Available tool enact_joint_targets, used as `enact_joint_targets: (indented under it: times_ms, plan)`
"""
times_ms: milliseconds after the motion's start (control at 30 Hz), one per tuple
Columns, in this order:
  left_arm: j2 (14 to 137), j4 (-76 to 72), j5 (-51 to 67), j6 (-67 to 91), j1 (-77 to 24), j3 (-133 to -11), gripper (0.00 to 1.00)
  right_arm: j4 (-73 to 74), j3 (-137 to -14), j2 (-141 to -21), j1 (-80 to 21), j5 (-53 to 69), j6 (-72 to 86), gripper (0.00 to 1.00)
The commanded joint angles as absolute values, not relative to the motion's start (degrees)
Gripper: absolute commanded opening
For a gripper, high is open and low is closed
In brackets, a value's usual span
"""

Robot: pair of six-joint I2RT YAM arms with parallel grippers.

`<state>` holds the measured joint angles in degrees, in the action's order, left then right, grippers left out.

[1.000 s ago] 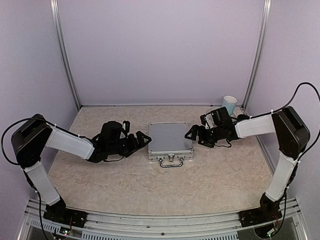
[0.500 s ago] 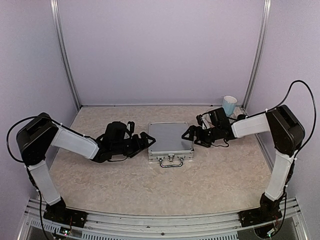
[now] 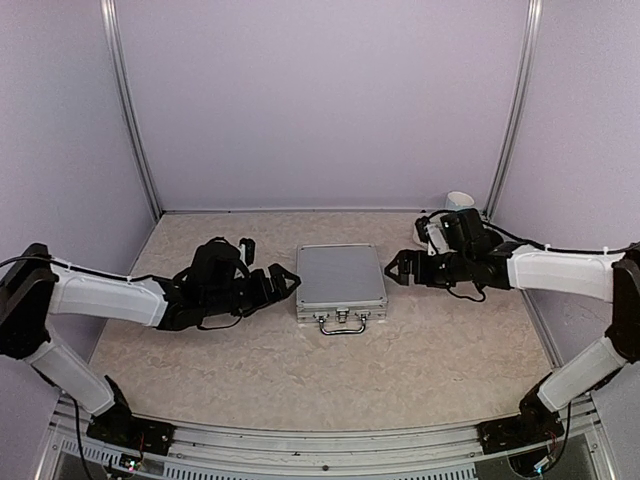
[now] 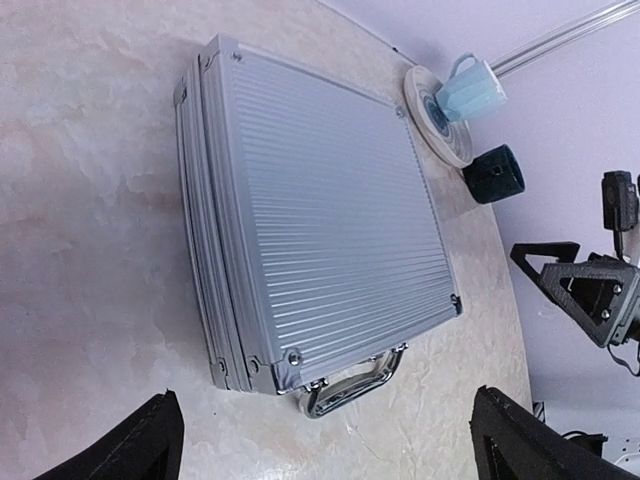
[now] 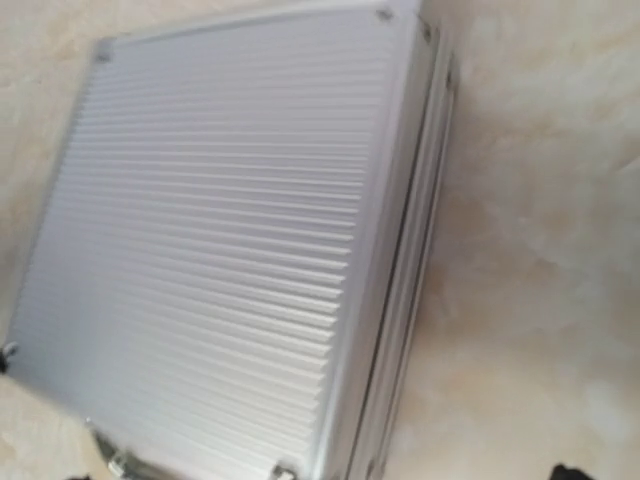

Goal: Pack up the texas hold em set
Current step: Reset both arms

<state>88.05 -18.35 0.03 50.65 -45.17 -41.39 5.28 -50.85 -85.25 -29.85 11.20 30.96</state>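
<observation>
The silver aluminium briefcase [image 3: 340,277] lies shut and flat on the table, its chrome handle [image 3: 343,324] toward the near edge. Its contents are hidden. My left gripper [image 3: 287,282] is open and empty just left of the case, apart from it. In the left wrist view the case [image 4: 320,220] fills the middle, and the gripper [image 4: 335,445] has its fingertips [image 4: 150,440] spread wide at the bottom. My right gripper [image 3: 397,268] is open and empty just right of the case. The right wrist view shows the ribbed lid [image 5: 220,260] and the case's side seam close up.
A light-blue mug [image 4: 470,88] stands on a round coaster [image 4: 432,120] at the back right, with a dark mug [image 4: 495,173] beside it. In the top view the light mug [image 3: 460,200] peeks out behind my right arm. Frame posts stand at both back corners.
Both grippers have drawn back a little from the sides of the case. The right arm has risen a little and moved right. The case has not moved.
</observation>
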Motion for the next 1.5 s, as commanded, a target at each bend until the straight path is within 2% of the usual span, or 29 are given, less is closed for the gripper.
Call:
enact_joint_targets:
  times_ms: [0,300,433,533,667,867,1167,1267,1467]
  plan:
    - [79.22,-7.4,-6.11,46.29,-46.1,-40.58,0.99,12.77,-47.18,-74.55,-33.97,0.62,26.22,0.99]
    - [62.09,11.04,-21.1,33.74,-46.93,-44.42,0.99,17.77,-41.09,-54.81,-35.77,-4.57,20.9,0.99]
    - [59.67,15.41,-26.29,30.78,-46.33,-46.27,0.99,19.52,-40.14,-47.67,-35.86,-6.83,18.69,0.99]
    - [60.25,18.4,-25.57,30.98,-44.28,-48.21,0.99,19.46,-39.82,-44.23,-35.86,-9.26,17.76,0.99]
    - [60.14,20.16,-21.85,29.43,-39.38,-49.1,0.99,17.82,-40.23,-45.59,-36.02,-11.43,17.78,0.99]
    - [56.89,19.41,-15.67,27.64,-32.17,-46.4,0.99,15.45,-42.36,-51.94,-35.99,-21.04,17.8,0.99]
    - [59.44,16.25,-12.72,21.04,-26.33,-45.8,0.99,9.14,-44.74,-61.04,-27.38,-12.64,13.64,0.99]
    - [59.67,12.64,-10.99,20.07,-24.27,-44.35,0.99,8.29,-43.96,-60.65,-25.88,-11.37,12.17,0.99]
    - [56.25,9.28,-18.13,17.59,-24.13,-41.38,0.99,10.66,-42.19,-53.9,-25.84,-14.6,11.99,0.99]
